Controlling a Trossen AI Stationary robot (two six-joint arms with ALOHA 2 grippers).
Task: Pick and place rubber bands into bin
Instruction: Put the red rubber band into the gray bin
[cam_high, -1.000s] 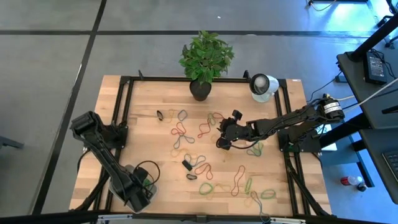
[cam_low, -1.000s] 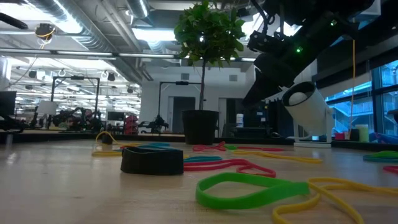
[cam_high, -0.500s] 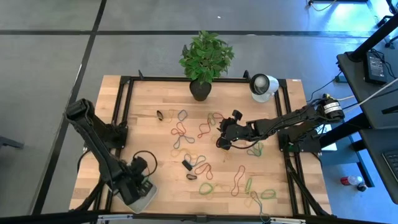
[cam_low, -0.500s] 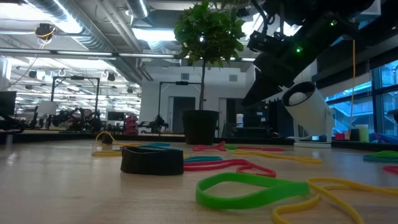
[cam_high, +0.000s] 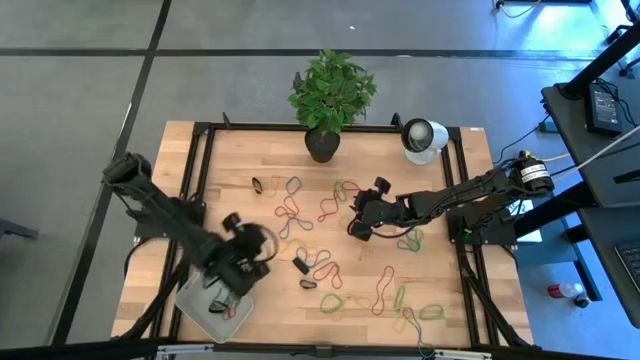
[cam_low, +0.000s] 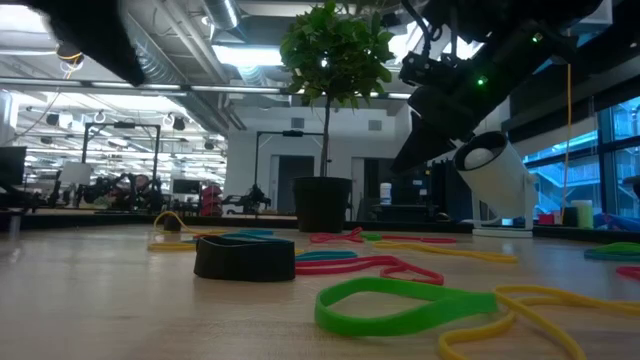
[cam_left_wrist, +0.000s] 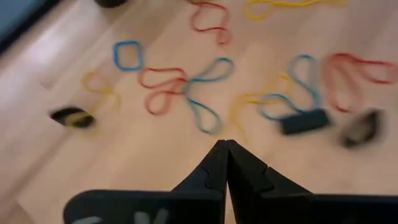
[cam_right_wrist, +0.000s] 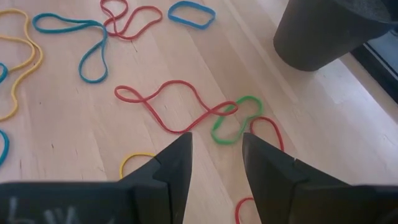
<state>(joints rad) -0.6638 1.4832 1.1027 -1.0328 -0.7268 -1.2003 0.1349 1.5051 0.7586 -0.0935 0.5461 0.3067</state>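
Note:
Many rubber bands (cam_high: 330, 265) in red, blue, green and yellow lie loose across the wooden table, also in the low view (cam_low: 400, 305). The bin (cam_high: 188, 298), a whitish tray, sits at the table's near-left corner with a few bands in it. My left gripper (cam_high: 258, 248) hovers right of the bin, shut and empty; its wrist view shows the shut tips (cam_left_wrist: 225, 147) above a red-and-blue cluster of bands (cam_left_wrist: 186, 93). My right gripper (cam_high: 358, 222) hangs open at the table's middle, with its fingertips (cam_right_wrist: 214, 140) above a red band (cam_right_wrist: 168, 102) and a green band (cam_right_wrist: 231, 124).
A small black block (cam_high: 301, 265) lies among the bands, near the low camera (cam_low: 245, 257). A potted plant (cam_high: 322, 140) and a white round device (cam_high: 422, 137) stand at the far edge. Black frame rails run along the left and right edges.
My left arm has swung up from over the bin at the near-left corner toward the table's middle, and the bin now lies mostly uncovered. My right arm has kept still.

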